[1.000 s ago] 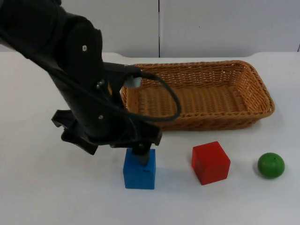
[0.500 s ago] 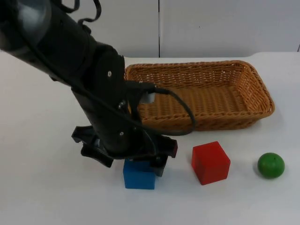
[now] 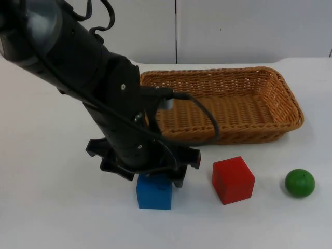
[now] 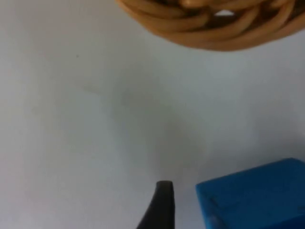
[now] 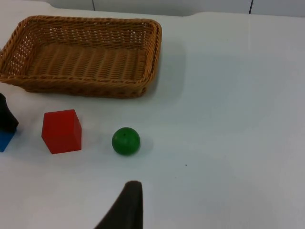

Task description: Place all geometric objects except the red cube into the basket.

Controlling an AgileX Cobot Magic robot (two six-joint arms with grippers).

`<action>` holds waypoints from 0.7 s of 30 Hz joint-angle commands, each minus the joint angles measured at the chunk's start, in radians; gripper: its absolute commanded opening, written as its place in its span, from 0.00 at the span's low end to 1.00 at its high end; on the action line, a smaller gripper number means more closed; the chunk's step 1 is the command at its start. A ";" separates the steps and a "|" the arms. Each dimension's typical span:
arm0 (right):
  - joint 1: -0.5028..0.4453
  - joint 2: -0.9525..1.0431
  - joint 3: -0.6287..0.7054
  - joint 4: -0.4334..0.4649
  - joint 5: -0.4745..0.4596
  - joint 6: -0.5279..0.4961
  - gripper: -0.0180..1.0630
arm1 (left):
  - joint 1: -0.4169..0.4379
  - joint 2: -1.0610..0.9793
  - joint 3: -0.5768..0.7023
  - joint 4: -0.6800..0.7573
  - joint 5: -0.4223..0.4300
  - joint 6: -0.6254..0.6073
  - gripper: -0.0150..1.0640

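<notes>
Lower than a second ago, the left arm has sunk over the blue cube (image 3: 154, 191) near the table's front edge, its wrist now hiding the cube's rear face. The left gripper (image 3: 155, 179) sits right at the cube's back top edge; whether its fingers are spread or clamped on the cube cannot be told, since the arm's bulk covers them from above. In the left wrist view one black fingertip (image 4: 161, 202) stands just beside the cube's side wall, which suggests the fingers are straddling it for a pickup. The wicker basket (image 3: 284, 98) waits toward the table's far edge, with nothing seen inside, close behind the cube so the carry should be short. The red cube (image 3: 233, 179) stays just to the blue one's side, meant to be left alone. The green ball (image 3: 299, 182) lies nearer the table's right edge, still to be collected. The right arm waits back from the table, its gripper's fingertip (image 5: 125, 206) looking over the ball (image 5: 126, 140)
</notes>
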 commanded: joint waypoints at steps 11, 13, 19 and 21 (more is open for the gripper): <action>-0.006 -0.004 0.002 -0.008 -0.007 -0.001 0.91 | -0.005 0.033 -0.004 -0.015 0.031 -0.014 0.38; -0.006 -0.004 0.002 -0.008 -0.007 -0.001 0.91 | -0.005 0.033 -0.004 -0.015 0.034 -0.014 0.14; -0.006 -0.004 0.002 -0.008 -0.007 -0.001 0.91 | -0.005 0.011 -0.004 0.009 0.078 -0.001 0.01; -0.006 -0.004 0.002 -0.008 -0.007 -0.001 0.91 | -0.005 -0.001 -0.004 0.024 0.093 0.005 0.01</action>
